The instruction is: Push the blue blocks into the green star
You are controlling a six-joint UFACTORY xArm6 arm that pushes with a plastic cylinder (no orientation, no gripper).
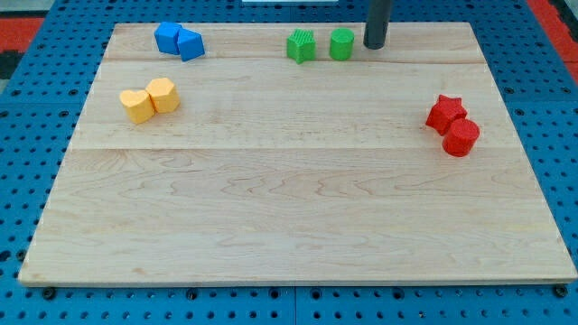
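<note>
Two blue blocks touch each other near the view's top left: a blue block (167,37) and a blue angular block (191,44) just right of it. The green star (301,45) sits at the top centre, with a green cylinder (341,43) right beside it. My tip (375,44) is at the view's top, just right of the green cylinder with a small gap, and far right of the blue blocks.
A yellow heart (136,106) and a yellow hexagon block (163,95) touch at the left. A red star (445,112) and a red cylinder (461,137) touch at the right. The wooden board (298,226) lies on a blue pegboard.
</note>
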